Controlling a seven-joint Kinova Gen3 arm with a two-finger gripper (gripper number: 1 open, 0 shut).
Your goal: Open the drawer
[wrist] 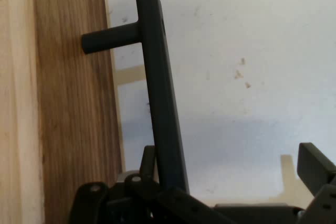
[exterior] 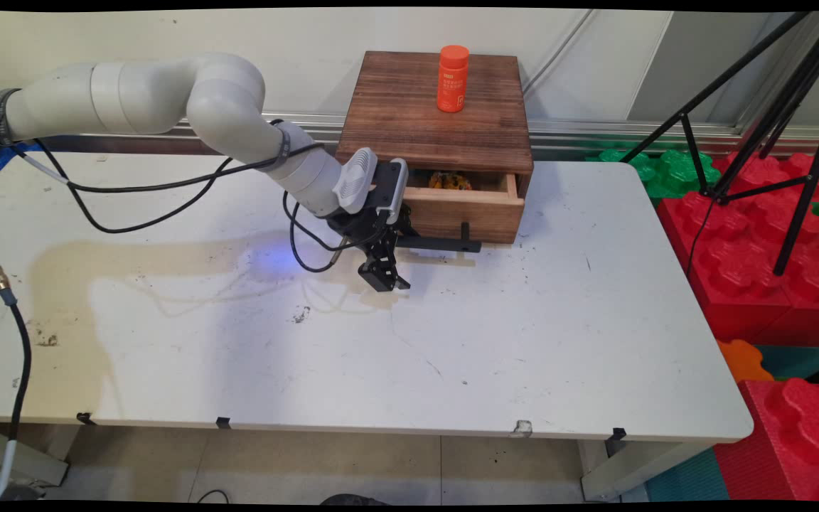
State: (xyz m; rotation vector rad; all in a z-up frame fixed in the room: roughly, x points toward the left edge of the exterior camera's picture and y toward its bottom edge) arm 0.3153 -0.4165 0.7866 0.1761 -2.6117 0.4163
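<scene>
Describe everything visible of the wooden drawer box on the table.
The wooden drawer box is dark-stained and grainy on top, with a paler drawer pulled partly out. It sits at the table's far edge. A black bar handle on posts sticks out from the drawer front. An orange bottle stands upright on top; something orange and dark lies inside the drawer. The end effector hangs beside the handle's left end; contact is unclear.

orange bottle [exterior: 453, 78] on wooden box [exterior: 434, 114]; drawer [exterior: 463, 206] open | tripod [exterior: 772, 128]; foam blocks [exterior: 758, 263]

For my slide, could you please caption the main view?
Black two-finger gripper beside the black bar handle of a part-open wooden drawer.
</scene>
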